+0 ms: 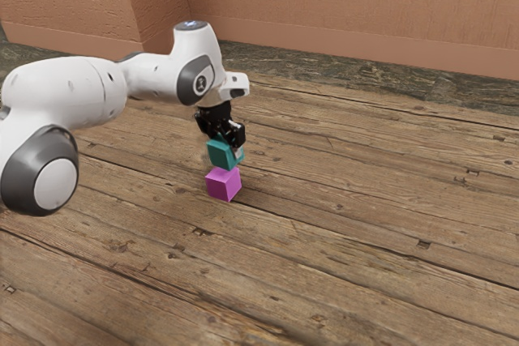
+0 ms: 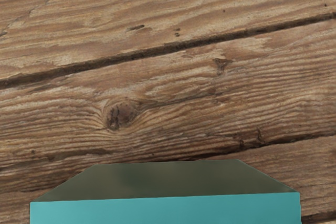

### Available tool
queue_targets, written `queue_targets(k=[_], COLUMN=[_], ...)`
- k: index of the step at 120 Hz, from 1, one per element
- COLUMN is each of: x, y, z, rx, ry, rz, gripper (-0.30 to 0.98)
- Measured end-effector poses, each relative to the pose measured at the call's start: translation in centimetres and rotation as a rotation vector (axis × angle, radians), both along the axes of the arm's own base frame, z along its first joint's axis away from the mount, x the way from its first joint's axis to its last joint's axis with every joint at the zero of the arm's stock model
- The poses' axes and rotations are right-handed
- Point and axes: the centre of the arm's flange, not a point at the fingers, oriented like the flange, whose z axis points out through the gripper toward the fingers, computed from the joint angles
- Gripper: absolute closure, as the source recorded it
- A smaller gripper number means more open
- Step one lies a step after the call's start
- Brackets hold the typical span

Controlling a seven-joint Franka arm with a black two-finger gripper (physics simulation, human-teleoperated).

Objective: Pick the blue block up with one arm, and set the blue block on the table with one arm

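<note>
- The jaws pinch the blue block (image 1: 220, 154).
- It is just above the magenta block (image 1: 220, 185); I cannot tell whether they touch.
- The magenta block rests on the surface (image 1: 349, 216).

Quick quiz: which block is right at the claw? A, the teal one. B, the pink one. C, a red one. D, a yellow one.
A: the exterior view shows the teal block right at the claw, while the pink block lies lower.
</note>
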Motion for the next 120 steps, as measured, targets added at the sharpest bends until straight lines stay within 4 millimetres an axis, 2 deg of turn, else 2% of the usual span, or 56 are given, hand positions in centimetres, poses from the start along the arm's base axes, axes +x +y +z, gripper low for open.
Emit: queue_targets(k=[21,32,40,53,73,81,94,120], x=[-0.4,-1.0,-1.4,-1.5,-1.7,-1.8,-1.8,-1.8], y=[-6.7,-11.0,-12.8,-13.7,-14.9,-15.1,-15.4,-15.8], z=[0.4,0.7,0.7,-0.2,-4.9,-6.1,-7.0,-6.9], rx=[-0.006,-0.017,-0.025,-0.028,-0.032,-0.032,-0.033,-0.039], ry=[-0.004,-0.008,-0.007,0.005,0.068,0.083,0.089,0.082], rz=[-0.086,-0.139,-0.159,-0.167,-0.174,-0.175,-0.175,-0.180], gripper=[0.32,0.32,0.32,0.32,0.32,0.32,0.31,0.14])
